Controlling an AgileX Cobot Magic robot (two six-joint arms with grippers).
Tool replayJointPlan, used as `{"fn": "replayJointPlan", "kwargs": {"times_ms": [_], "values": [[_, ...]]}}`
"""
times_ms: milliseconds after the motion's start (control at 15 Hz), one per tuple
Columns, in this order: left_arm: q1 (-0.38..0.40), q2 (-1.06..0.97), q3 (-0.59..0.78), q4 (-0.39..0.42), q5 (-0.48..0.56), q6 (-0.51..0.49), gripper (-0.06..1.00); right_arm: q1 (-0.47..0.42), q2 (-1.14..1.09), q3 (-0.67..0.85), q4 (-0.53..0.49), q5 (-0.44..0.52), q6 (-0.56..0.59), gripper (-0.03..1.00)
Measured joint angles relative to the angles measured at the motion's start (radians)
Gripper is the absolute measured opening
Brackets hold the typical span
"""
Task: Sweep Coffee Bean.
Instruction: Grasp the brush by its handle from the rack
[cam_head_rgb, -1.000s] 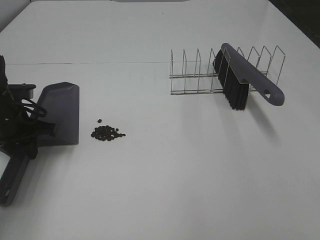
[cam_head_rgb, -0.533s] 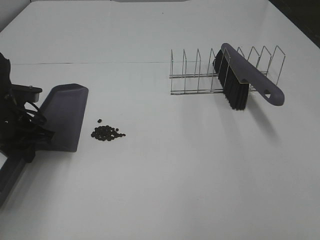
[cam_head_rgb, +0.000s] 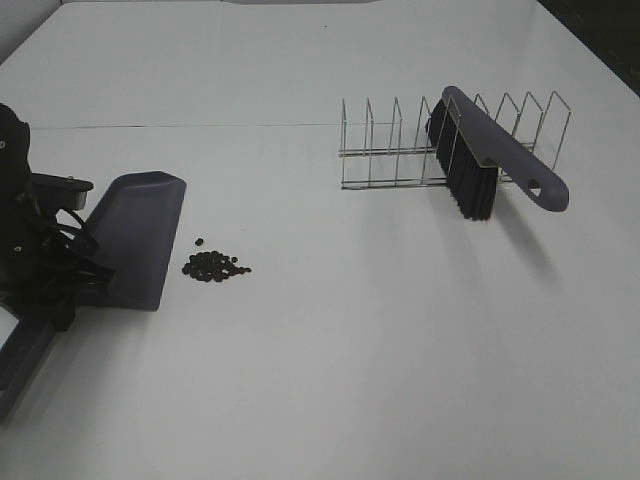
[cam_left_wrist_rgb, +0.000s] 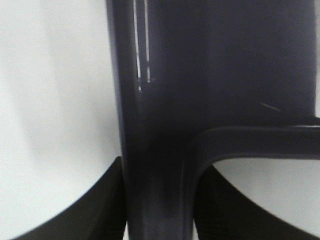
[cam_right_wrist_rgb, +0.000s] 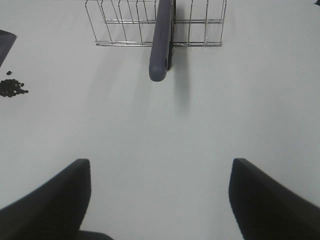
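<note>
Left gripper (cam_left_wrist_rgb: 160, 212) clamps the dustpan (cam_head_rgb: 135, 235) by its handle, the open lip facing the coffee bean (cam_head_rgb: 213, 265) pile just beside it at 3 o'clock, probably to catch a sweep. Right gripper (cam_right_wrist_rgb: 160, 200) hangs empty with jaws spread, facing the brush (cam_head_rgb: 490, 150) parked in the wire rack (cam_head_rgb: 395, 150) at the pile's 2 o'clock.

The high camera looks down across the whole white table (cam_head_rgb: 400, 350) from its near side. The left wrist camera sits close against the dustpan (cam_left_wrist_rgb: 165, 125), whose pan fills much of the frame. The right wrist camera faces the wire rack (cam_right_wrist_rgb: 150, 22) from well back; rack, brush (cam_right_wrist_rgb: 161, 45) and coffee beans (cam_right_wrist_rgb: 12, 88) also appear in the high view.
</note>
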Motion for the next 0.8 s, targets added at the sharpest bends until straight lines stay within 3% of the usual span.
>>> {"fn": "replayJointPlan", "kwargs": {"times_ms": [200, 467, 800], "values": [[0.000, 0.000, 0.000, 0.000, 0.000, 0.000, 0.34, 0.000, 0.172, -0.126, 0.000, 0.003, 0.000, 0.72], [0.000, 0.000, 0.000, -0.001, 0.000, 0.001, 0.34, 0.000, 0.474, -0.327, 0.000, 0.098, 0.000, 0.72], [0.000, -0.002, 0.000, 0.002, 0.004, 0.002, 0.34, 0.000, 0.839, -0.546, 0.000, 0.106, -0.027, 0.72]]}}
